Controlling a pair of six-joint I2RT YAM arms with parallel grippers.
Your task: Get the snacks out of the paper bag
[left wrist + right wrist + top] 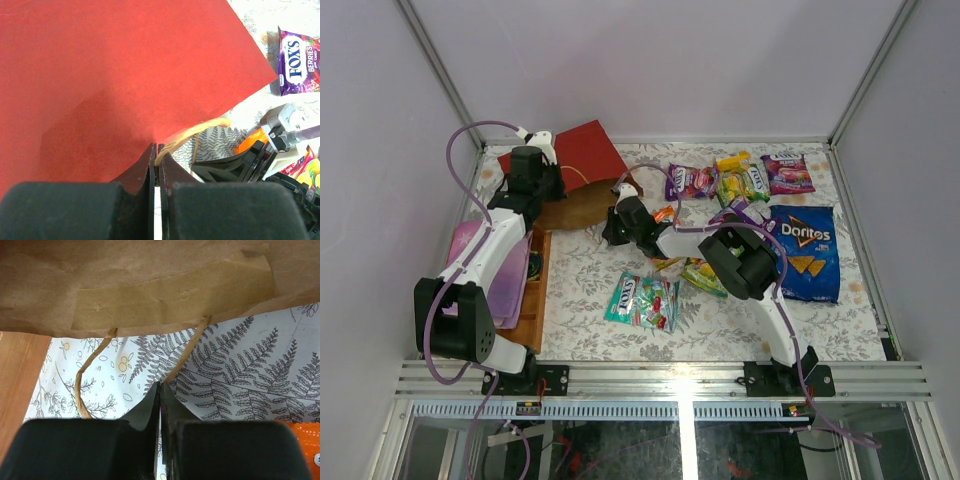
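Observation:
The paper bag (588, 148) lies on its side at the back left, red outside, with its brown inside (582, 207) facing the front. My left gripper (557, 184) is shut on the bag's upper tan cord handle (200, 129), right at the red wall (125, 75). At the bag's mouth my right gripper (611, 232) is shut, and the lower handle's cord (187, 354) runs into its tips (161, 385). Snacks lie outside: a teal packet (642, 300), purple packets (690, 181) (787, 172), a green-yellow one (740, 186), the blue Doritos bag (805, 250) and an orange packet (300, 432) beside the right wrist.
A wooden tray (536, 295) with a flat pink-purple item (485, 262) lies along the left side under the left arm. The fern-patterned cloth (580, 290) covers the table. White walls close in the back and both sides.

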